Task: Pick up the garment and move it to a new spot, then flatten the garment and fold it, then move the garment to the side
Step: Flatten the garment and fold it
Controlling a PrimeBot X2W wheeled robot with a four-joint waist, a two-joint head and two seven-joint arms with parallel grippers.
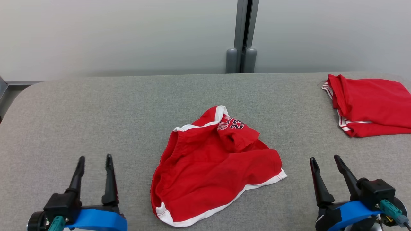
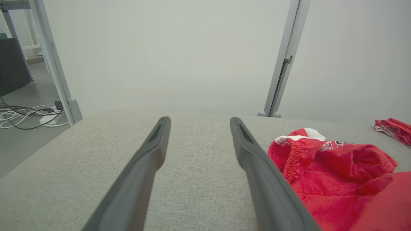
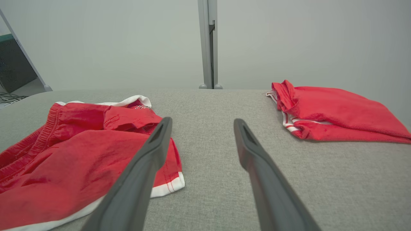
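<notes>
The garment (image 1: 212,166) is a pair of red shorts with white trim and dark lettering, lying crumpled in the middle of the grey table (image 1: 96,112). It also lies at the right of the left wrist view (image 2: 337,170) and at the left of the right wrist view (image 3: 74,154). My left gripper (image 1: 95,158) rests open at the lower left, well left of the garment, with nothing between its fingers. My right gripper (image 1: 324,158) is open at the lower right, just right of the garment's hem, also empty. The left gripper (image 2: 199,120) and the right gripper (image 3: 202,121) each hover over bare cloth surface.
A second red garment (image 1: 369,104), folded, lies at the table's far right; it is also in the right wrist view (image 3: 334,112). A grey wall with a vertical metal post (image 1: 242,35) stands behind the table. Cables (image 2: 29,117) lie on the floor off the table's left end.
</notes>
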